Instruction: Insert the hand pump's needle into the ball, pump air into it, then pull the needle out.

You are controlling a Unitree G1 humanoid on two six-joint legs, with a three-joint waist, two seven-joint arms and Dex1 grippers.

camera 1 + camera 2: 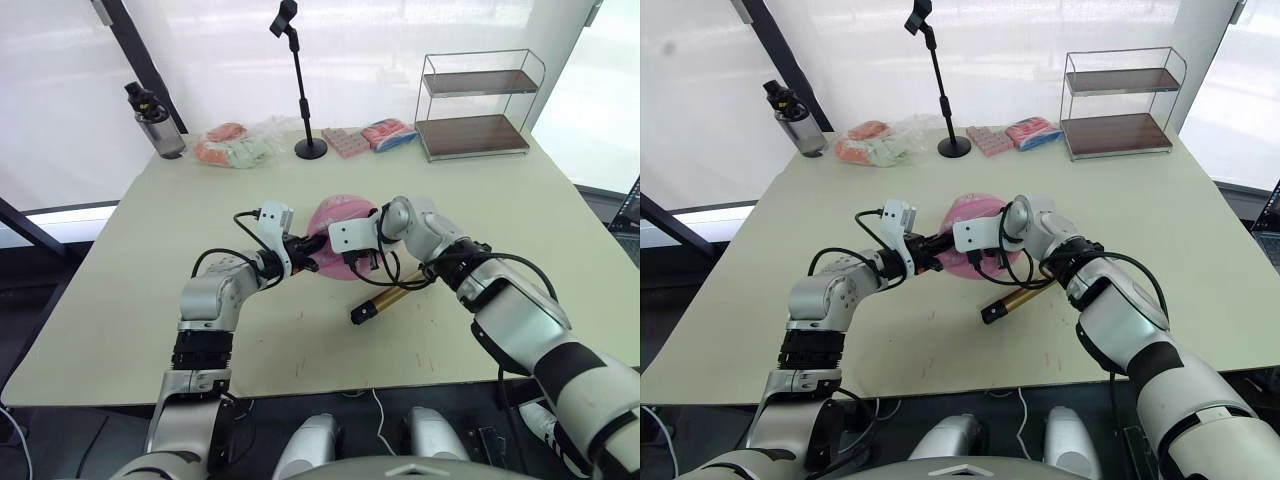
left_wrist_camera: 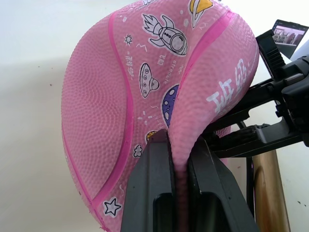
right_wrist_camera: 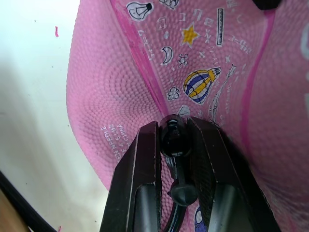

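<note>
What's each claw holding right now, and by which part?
Left claw pinches a fold of the flat pink rubber ball; right claw grips the needle's black fitting.

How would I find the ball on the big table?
Look at the middle of the pale table, between the two end effectors. The ball is the floppy pink thing printed with rockets and stars, pinched by the left gripper; the gold hand pump lies beside it.

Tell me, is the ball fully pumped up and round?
No. The left gripper pinches a flat fold of the pink ball, which sags limp and creased rather than round.
</note>
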